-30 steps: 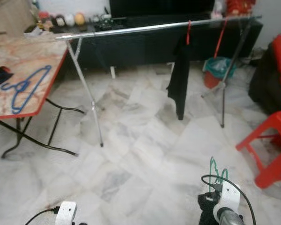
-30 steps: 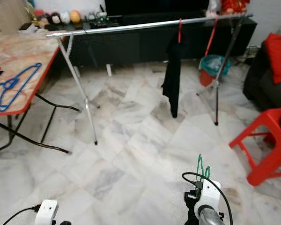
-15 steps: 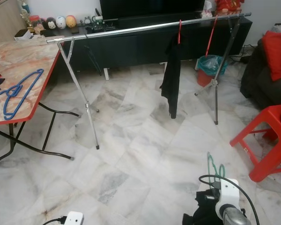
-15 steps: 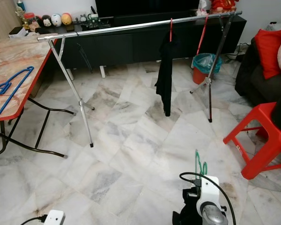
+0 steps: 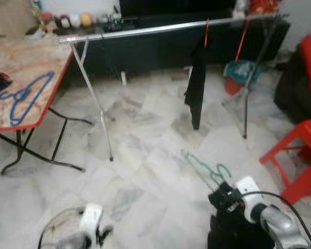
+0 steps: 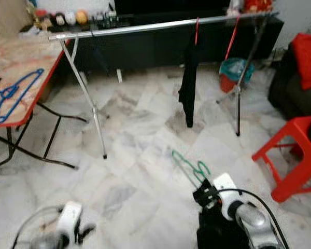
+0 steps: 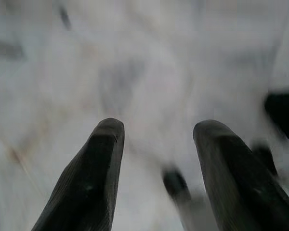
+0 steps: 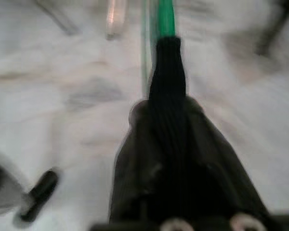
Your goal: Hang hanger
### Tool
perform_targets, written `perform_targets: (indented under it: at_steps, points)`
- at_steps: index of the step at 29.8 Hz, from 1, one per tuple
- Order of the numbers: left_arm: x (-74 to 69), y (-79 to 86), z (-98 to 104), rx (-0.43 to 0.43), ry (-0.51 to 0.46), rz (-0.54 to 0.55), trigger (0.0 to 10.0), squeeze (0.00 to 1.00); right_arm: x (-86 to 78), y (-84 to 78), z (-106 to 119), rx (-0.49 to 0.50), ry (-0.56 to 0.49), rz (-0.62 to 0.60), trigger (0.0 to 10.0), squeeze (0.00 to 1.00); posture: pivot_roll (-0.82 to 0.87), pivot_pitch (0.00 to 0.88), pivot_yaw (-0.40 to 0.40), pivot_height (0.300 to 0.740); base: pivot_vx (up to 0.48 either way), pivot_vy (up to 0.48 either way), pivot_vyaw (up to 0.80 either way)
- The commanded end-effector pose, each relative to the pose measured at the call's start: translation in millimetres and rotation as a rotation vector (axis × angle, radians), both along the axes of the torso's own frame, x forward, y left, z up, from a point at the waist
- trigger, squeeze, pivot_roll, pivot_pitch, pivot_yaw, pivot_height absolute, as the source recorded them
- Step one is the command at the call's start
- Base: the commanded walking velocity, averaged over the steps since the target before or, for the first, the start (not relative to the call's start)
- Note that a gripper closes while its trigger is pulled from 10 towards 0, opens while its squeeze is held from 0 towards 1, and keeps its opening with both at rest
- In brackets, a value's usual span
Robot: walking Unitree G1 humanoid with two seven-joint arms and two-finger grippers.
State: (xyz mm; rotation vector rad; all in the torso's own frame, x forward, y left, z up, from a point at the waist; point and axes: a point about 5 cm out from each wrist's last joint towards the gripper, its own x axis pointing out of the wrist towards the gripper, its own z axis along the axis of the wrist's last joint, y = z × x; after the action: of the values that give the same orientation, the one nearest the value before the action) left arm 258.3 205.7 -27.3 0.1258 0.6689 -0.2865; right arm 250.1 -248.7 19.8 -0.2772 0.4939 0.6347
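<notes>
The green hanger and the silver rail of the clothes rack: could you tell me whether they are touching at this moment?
Apart. In the left eye view the green hanger sticks up from the right gripper low over the floor, with open marble floor between it and the silver rail farther back.

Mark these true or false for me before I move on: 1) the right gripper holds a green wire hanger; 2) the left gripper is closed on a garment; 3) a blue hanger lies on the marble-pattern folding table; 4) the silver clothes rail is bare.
1) True. The right gripper is shut on the green wire hanger, with a dark garment hanging below it.
2) False. The left gripper has its fingers apart above the pale marble floor, with nothing between them.
3) True. The blue hanger lies on the marble-pattern folding table, by its red edge.
4) False. The silver clothes rail carries a black garment on a red hanger.
</notes>
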Motion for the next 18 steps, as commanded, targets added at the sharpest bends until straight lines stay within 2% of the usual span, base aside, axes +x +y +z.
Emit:
perform_targets:
  at_steps: [1, 4, 7, 9, 12, 13, 14, 15, 18]
  points:
    - [5.6, -1.5, 6, -0.043, -0.023, -0.021, 10.0, 0.00, 6.3, 3.3, 24, 0.057, -0.027, 0.133, 10.0, 0.00, -0.01, 0.026, 0.067, 0.740, 0.000, 0.000, 0.00]
    - [20.7, -13.7, 22, -0.112, -0.118, -0.098, 10.0, 0.00, 4.8, 8.4, 38, 0.088, -0.020, 0.248, 10.0, 0.00, -0.01, 0.023, 0.065, 0.740, 0.000, 0.000, 0.00]
    - [28.0, -19.3, 31, -0.150, -0.150, -0.141, 10.0, 0.00, 4.1, 9.5, 44, 0.106, -0.012, 0.291, 10.0, 0.00, -0.01, 0.019, 0.065, 0.740, 0.000, 0.000, 0.00]
    - [33.1, -26.0, 39, -0.189, -0.164, -0.215, 10.0, 0.00, 5.7, 8.7, 51, 0.118, -0.013, 0.317, 10.0, 0.00, -0.01, 0.013, 0.064, 0.740, 0.000, 0.000, 0.00]
    - [30.3, -32.3, 37, -0.206, -0.115, -0.304, 10.0, 0.00, 14.8, 3.0, 66, 0.120, -0.051, 0.295, 10.0, 0.00, 0.00, 0.002, 0.063, 0.740, 0.000, 0.000, 0.00]
    - [30.3, -32.3, 37, -0.206, -0.115, -0.304, 10.0, 0.00, 14.8, 3.0, 66, 0.120, -0.051, 0.295, 10.0, 0.00, 0.00, 0.002, 0.063, 0.740, 0.000, 0.000, 0.00]
    - [29.5, -32.5, 36, -0.207, -0.108, -0.313, 10.0, 0.00, 15.7, 3.3, 69, 0.133, -0.058, 0.293, 10.0, 0.00, 0.00, 0.001, 0.063, 0.740, 0.000, 0.000, 0.00]
    - [25.5, -33.2, 33, -0.225, -0.069, -0.337, 10.0, 0.00, 20.8, 7.5, 84, 0.194, -0.115, 0.290, 10.0, 0.00, -0.01, 0.000, 0.063, 0.740, 0.000, 0.000, 0.00]
    - [21.4, -33.7, 29, -0.235, -0.034, -0.350, 10.0, 0.00, 24.3, 11.4, 95, 0.236, -0.158, 0.294, 10.0, 0.00, -0.01, 0.000, 0.062, 0.740, 0.000, 0.000, 0.00]
